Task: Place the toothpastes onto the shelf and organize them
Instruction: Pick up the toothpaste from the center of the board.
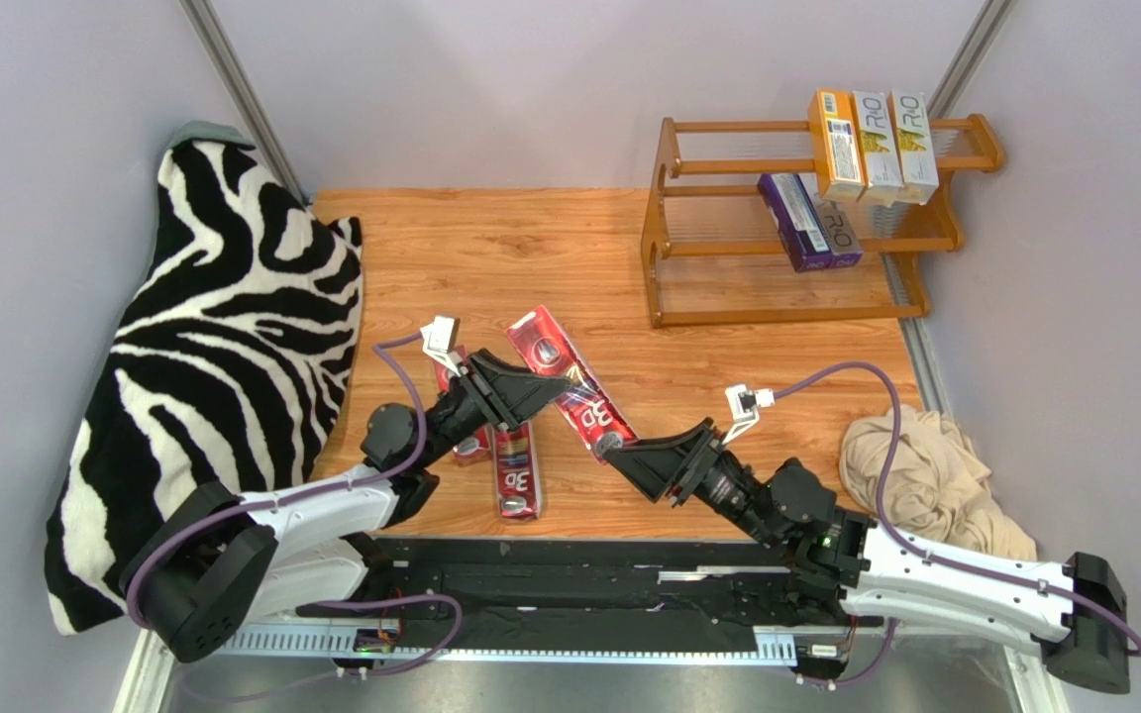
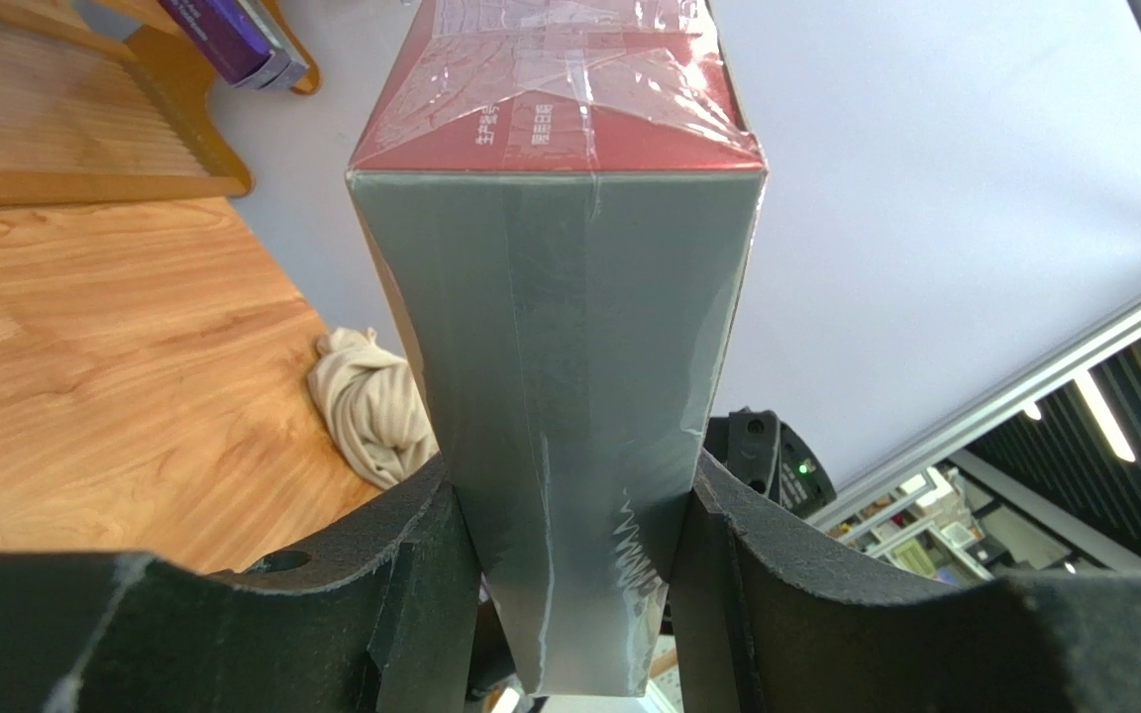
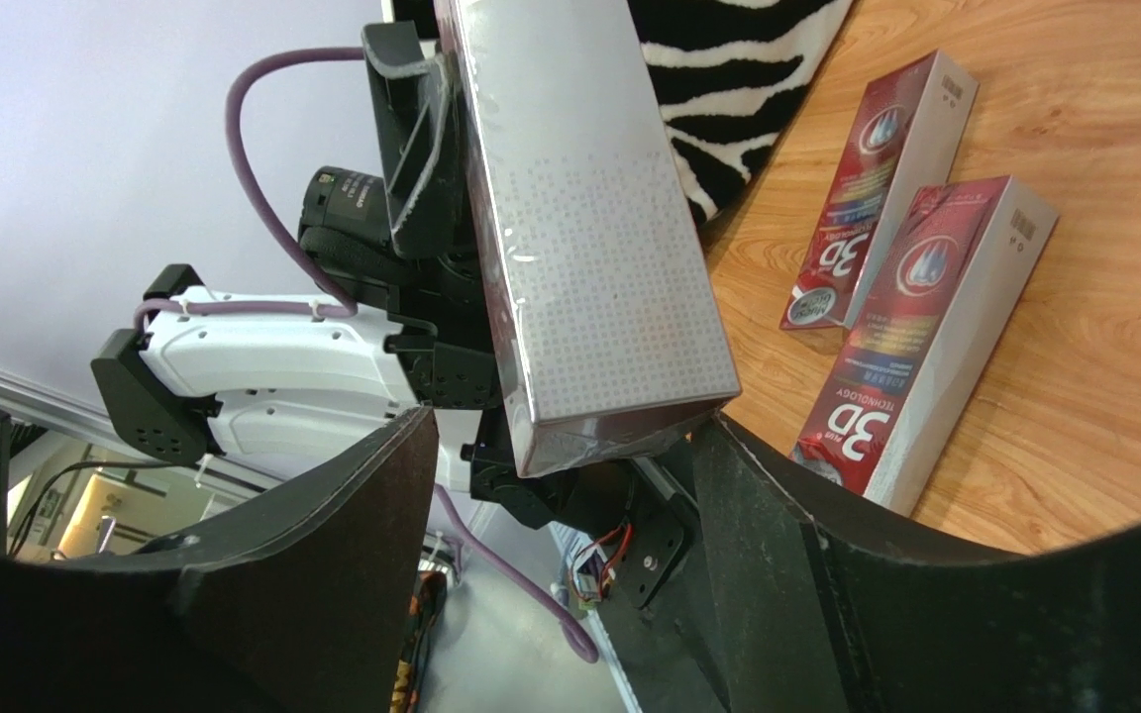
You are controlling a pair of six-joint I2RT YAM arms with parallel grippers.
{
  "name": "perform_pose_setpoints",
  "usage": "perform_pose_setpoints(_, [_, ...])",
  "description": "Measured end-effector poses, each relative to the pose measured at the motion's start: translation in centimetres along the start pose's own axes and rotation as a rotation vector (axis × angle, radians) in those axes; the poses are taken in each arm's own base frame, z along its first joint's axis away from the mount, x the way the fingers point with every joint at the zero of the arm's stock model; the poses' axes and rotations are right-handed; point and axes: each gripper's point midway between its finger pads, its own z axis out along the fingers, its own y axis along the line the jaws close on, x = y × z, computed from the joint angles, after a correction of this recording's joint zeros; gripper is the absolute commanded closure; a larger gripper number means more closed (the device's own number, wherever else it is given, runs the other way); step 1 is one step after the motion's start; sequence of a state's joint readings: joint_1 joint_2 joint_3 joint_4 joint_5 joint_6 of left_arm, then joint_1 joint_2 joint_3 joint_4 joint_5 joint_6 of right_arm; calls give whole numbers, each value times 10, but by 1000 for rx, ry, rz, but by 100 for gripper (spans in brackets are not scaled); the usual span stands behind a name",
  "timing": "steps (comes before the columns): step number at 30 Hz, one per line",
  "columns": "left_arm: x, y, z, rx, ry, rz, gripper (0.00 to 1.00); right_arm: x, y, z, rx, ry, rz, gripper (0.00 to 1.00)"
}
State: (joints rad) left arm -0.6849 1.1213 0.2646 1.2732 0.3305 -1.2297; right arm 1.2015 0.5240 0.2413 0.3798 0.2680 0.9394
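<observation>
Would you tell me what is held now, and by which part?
The left gripper clamps a red carton around its middle; the right gripper stands open around one end.

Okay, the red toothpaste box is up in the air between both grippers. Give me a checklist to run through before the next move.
1. Left gripper firmly on the held red carton: ok, its fingers pinch the carton's middle from both sides.
2. Right gripper free of that carton: not ok, its jaws are open but the carton's end sits between them.
3. Free space on the shelf: ok, the bottom tier is bare.
4. Loose red cartons out of the path to the shelf: ok, they lie flat on the table near the arms.
5. Held carton undamaged: cannot tell, its wrap is wrinkled at the grip.
</observation>
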Motion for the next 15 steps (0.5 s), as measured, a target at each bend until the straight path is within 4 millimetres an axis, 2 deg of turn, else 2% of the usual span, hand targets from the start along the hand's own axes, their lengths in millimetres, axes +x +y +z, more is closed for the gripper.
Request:
perform_pose_setpoints(2, [0, 2, 0, -5, -2, -1, 52, 6, -2, 2, 1, 9, 4, 43])
perform_pose_setpoints(5, [2, 4, 1, -13, 0, -7, 52, 13, -8, 2, 10, 18, 6, 49])
perform_pose_setpoints(9, [2, 3, 2, -13, -5, -15, 52, 10, -8, 2, 11, -4, 11, 49])
perform_pose_setpoints(15, [7, 2, 3, -12, 3, -25, 52, 1, -6, -4, -14, -45, 12, 39])
